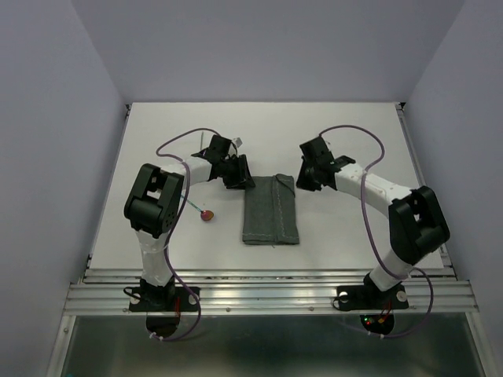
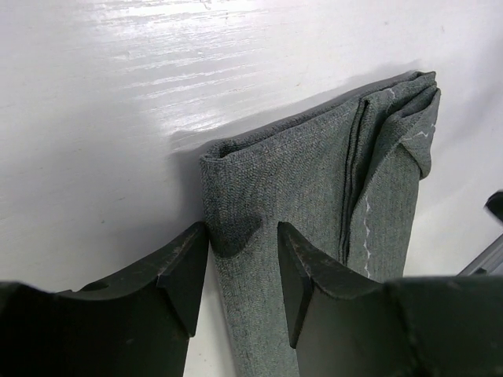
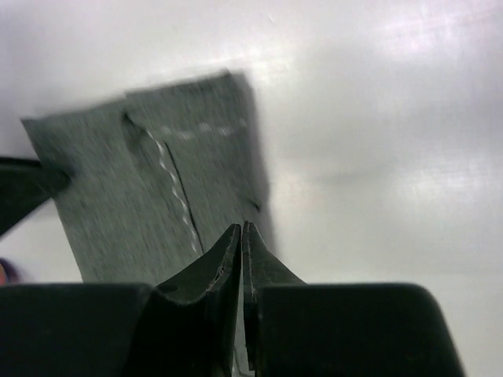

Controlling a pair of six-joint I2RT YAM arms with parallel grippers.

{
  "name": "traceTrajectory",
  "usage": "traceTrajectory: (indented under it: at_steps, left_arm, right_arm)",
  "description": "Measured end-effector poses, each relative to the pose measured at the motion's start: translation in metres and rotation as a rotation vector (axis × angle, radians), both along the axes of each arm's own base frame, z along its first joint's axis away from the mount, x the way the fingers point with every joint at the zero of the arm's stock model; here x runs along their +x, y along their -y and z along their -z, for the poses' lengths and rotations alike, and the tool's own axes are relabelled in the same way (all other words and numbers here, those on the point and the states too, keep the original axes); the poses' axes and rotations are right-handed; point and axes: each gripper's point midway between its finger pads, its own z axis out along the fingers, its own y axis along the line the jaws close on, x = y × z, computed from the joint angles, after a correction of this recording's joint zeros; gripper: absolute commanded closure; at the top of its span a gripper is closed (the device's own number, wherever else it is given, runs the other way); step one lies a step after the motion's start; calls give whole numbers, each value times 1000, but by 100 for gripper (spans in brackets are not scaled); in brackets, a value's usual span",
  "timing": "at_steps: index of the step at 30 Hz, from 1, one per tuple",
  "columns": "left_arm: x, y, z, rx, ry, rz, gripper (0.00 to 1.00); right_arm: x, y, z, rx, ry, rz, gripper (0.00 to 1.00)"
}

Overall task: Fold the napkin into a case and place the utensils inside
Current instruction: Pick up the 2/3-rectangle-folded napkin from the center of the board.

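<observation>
The napkin (image 1: 269,209) is showing as dark grey woven cloth, matt and finely grained, with lighter thread stitching running along its seams and soft layered folds at one end. The bench (image 1: 236,129) under it is looking like a smooth white board with a semi-gloss finish. In the left wrist view it is catching streaky highlights over a faint brushed grain. The left tool (image 2: 242,243) and the right tool (image 3: 242,233) are appearing as hard black plastic, matt with a slight sheen along the edges. The arm shells (image 1: 376,188) are looking like smooth white and black plastic. The rail (image 1: 267,294) at the near edge is reading as ribbed bare metal, dully shining.
</observation>
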Motion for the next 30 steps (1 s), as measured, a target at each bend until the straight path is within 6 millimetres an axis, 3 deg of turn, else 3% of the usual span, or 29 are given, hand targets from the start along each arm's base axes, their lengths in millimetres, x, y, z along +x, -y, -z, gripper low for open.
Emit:
traceTrajectory:
  at_steps: [3,6,16,19,24,30]
  left_arm:
    - [2,-4,1,27,2,-10,48]
    - [3,-6,2,40,5,-16,48]
    - [9,-7,3,64,1,-27,57]
    - [14,-5,5,64,1,-27,68]
    - [20,-1,9,62,-9,-28,100]
    - [27,3,7,74,-19,-23,100]
  right_arm:
    - [34,-7,-4,-18,26,-15,91]
    - [49,-14,4,-40,20,-43,91]
    - [65,-28,35,-62,-36,-97,91]
    - [66,-29,50,-72,-64,-93,91]
    - [71,-30,50,-62,-52,-62,91]
    - [74,-26,49,-59,-49,12,92]
